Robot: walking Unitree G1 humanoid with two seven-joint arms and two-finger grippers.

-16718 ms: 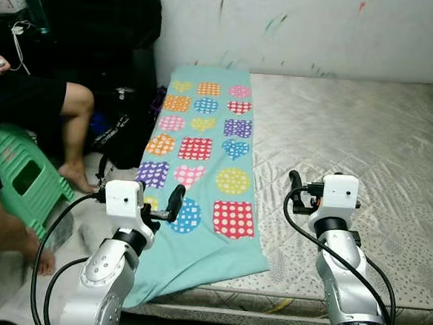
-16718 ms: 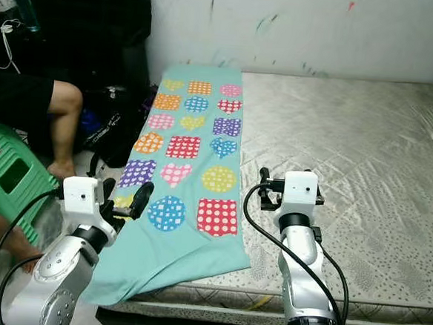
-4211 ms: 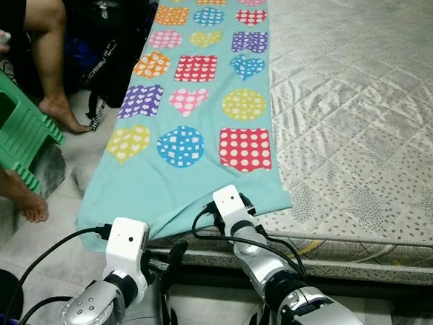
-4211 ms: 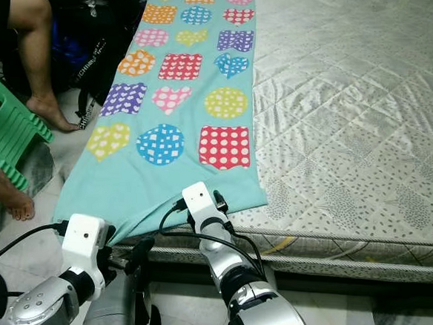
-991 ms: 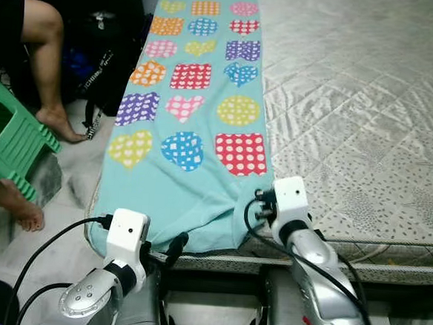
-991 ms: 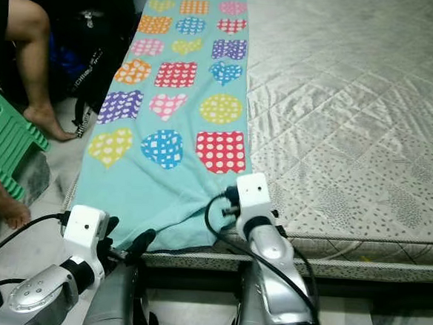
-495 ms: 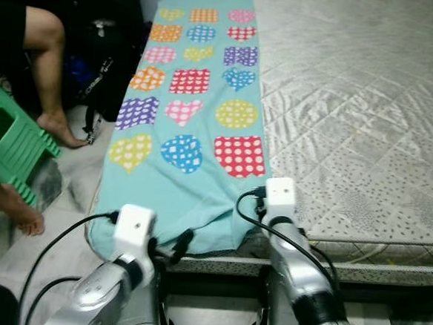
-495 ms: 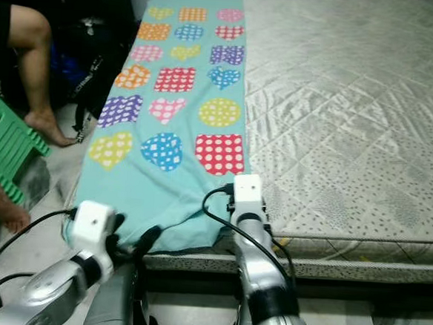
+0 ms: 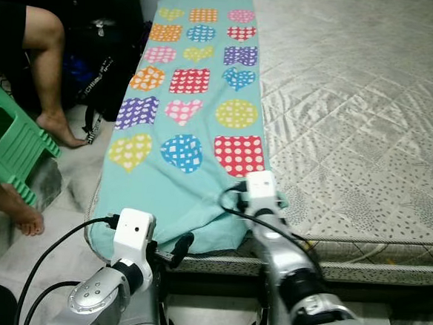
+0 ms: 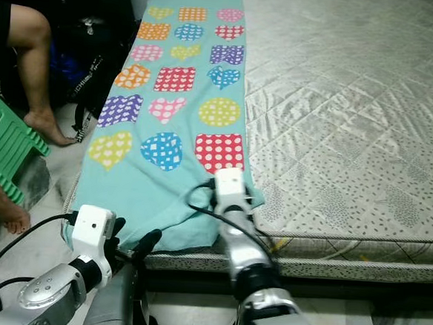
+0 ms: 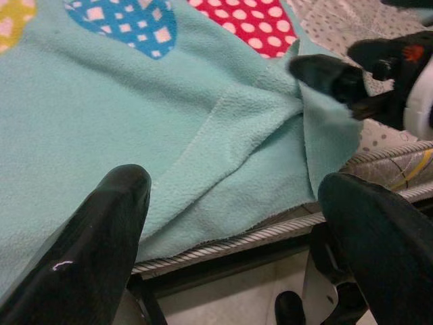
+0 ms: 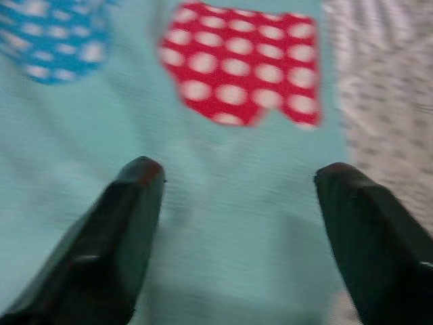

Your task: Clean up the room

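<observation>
While the blanket (image 9: 194,109) lies unfolded on the bed (image 9: 368,121), both the right end effector (image 12: 237,203) and left end effector (image 11: 230,223), fingers apart, hover above its rumpled near hem; folding seemingly remains.

Fuzzy matt fleece on the teal blanket (image 9: 171,196), a satiny quilted sheen on the mattress (image 9: 354,105), glossy black plastic fingers (image 11: 111,233), green plastic stool (image 9: 10,144).
</observation>
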